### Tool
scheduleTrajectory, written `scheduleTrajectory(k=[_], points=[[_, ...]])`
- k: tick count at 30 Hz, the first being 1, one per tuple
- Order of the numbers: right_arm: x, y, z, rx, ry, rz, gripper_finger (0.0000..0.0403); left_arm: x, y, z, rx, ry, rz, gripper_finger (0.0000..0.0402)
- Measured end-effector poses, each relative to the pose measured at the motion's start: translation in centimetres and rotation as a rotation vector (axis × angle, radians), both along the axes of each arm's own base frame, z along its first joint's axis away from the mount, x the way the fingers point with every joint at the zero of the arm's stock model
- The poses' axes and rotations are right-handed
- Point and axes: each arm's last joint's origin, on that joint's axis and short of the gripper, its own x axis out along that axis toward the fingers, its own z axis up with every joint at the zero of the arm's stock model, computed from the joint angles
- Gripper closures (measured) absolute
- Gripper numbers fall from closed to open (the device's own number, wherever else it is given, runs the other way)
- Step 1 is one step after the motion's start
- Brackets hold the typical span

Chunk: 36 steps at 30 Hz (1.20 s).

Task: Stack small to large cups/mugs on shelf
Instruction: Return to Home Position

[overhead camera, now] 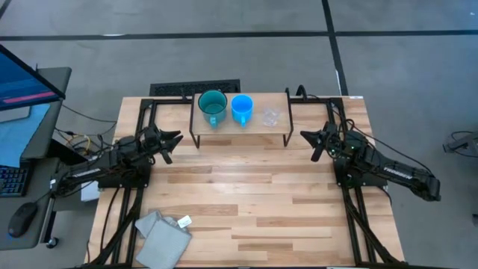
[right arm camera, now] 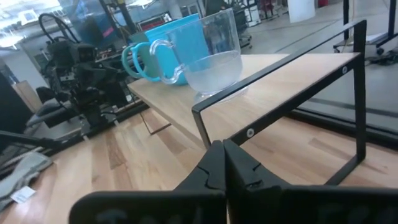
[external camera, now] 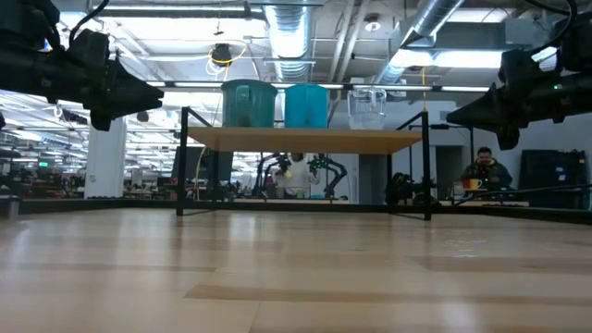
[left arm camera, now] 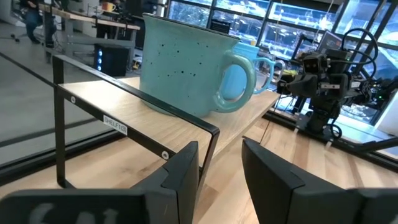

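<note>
Three vessels stand upright in a row on the light-wood shelf (overhead camera: 240, 123) at the table's far side: the teal mug (overhead camera: 213, 107) on the left, the bright blue mug (overhead camera: 242, 108) in the middle, the clear cup (overhead camera: 270, 116) on the right. In the low view the teal mug (external camera: 248, 103), blue mug (external camera: 306, 104) and clear cup (external camera: 367, 107) stand side by side. My left gripper (overhead camera: 177, 139) hovers left of the shelf, open and empty (left arm camera: 221, 165). My right gripper (overhead camera: 304, 135) hovers right of the shelf, shut and empty (right arm camera: 224, 163).
A grey folded cloth (overhead camera: 161, 235) with a white tag lies at the table's near left corner. The shelf stands on thin black metal legs (external camera: 183, 162). A desk with a monitor, keyboard and mouse (overhead camera: 22, 218) stands left of the table. A person (external camera: 484, 171) sits far behind.
</note>
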Motion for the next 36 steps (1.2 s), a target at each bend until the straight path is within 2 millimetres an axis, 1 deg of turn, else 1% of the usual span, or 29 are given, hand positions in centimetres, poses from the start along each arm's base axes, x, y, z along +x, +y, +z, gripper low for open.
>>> scheduleTrajectory(k=[4,10,36], points=[[0.0,0.0,0.0,-0.044,0.021,0.004,0.0381,0.0,0.0,0.0,0.0,0.0,-0.001,0.0288],[0.0,0.0,-0.01,-0.048,0.023,0.005,0.0369,0.0,0.0,-0.01,0.0,0.001,-0.001,0.0288],[0.01,0.03,-0.01,-0.048,0.024,0.009,0.0369,0.01,0.0,-0.03,0.0,0.002,-0.001,0.0288]])
